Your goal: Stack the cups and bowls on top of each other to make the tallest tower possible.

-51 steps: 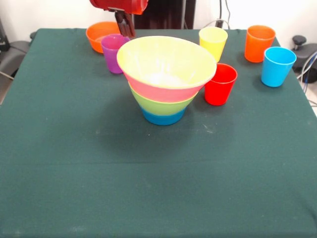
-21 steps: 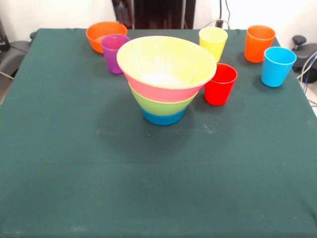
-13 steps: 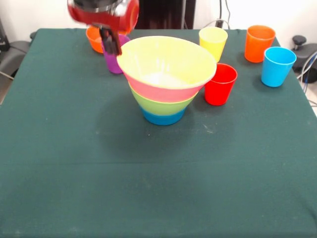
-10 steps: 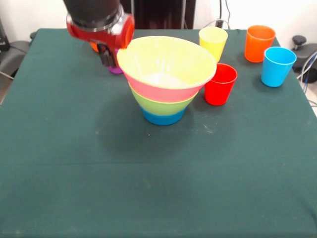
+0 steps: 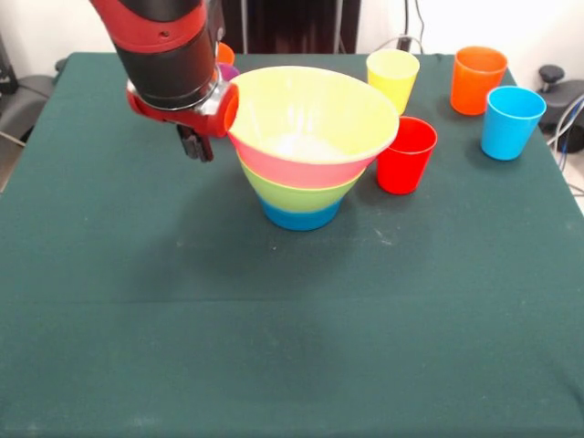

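Front view: the tower (image 5: 308,146) stands near the middle of the tabletop (image 5: 274,347), a nested cone with a blue bowl at its foot, green and pink bands above, and a wide, pale yellowish bowl on top. The end effector (image 5: 195,144) hangs just beside the tower's rim, well above the cloth; whether its fingers are apart or together cannot be told. Behind the arm only slivers of a purple cup (image 5: 228,70) and an orange bowl (image 5: 224,53) show. A red cup (image 5: 407,154) sits just beside the tower, a yellow cup (image 5: 392,79) behind it, and an orange cup (image 5: 478,79) and light blue cup (image 5: 512,121) stand close together toward the corner.

These pieces look like light, stiff, glossy plastic, likely slippery under a pinch. A cup is probably best taken across its rim or upper wall; the wide bowls offer only a thin lip.

The tabletop is covered in dark green cloth, flat with faint creases. Beyond it are a pale wall, cables and dark equipment.
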You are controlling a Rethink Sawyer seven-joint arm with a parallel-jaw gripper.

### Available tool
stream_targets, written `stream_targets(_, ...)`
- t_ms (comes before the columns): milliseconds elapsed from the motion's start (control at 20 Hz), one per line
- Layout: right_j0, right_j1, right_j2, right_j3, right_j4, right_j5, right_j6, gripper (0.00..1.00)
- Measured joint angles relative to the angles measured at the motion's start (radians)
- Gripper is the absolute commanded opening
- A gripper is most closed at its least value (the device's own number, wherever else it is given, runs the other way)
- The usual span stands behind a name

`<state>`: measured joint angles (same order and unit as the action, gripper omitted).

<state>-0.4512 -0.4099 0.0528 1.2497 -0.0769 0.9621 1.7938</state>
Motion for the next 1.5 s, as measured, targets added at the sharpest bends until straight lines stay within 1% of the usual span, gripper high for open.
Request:
stream_targets(300, -0.026, -0.001, 0.0, 0.018, -0.001, -0.044, 0.0, 0.0)
stream_targets(700, -0.054, 0.005, 0.0, 0.014, -0.004, -0.05, 0.0, 0.0)
stream_targets(1050, -0.07, 0.039, 0.0, -0.02, -0.014, -0.051, 0.0, 0.0)
stream_targets(1500, -0.085, 0.078, 0.0, -0.028, -0.021, -0.05, 0.0, 0.0)
